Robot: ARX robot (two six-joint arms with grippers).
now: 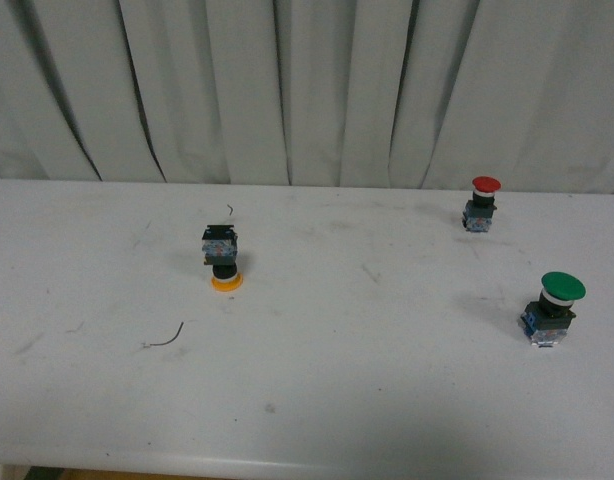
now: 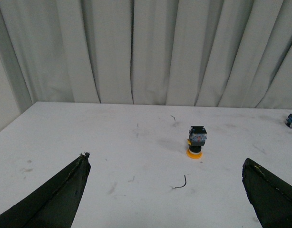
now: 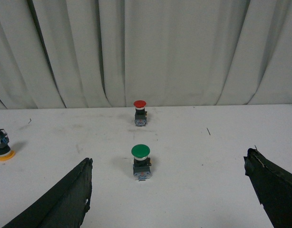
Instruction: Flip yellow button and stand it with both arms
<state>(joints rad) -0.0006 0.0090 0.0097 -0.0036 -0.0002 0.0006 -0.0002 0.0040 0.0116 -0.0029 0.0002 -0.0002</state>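
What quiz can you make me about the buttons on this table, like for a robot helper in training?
1. True or false: the yellow button stands upside down, with its cap on the table.
2. Which colour of button sits nearest the curtain? A yellow, B red, C green.
3. How many buttons stand cap up?

Key: 1 true. 2 B, the red button. 3 two: the red button and the green button.
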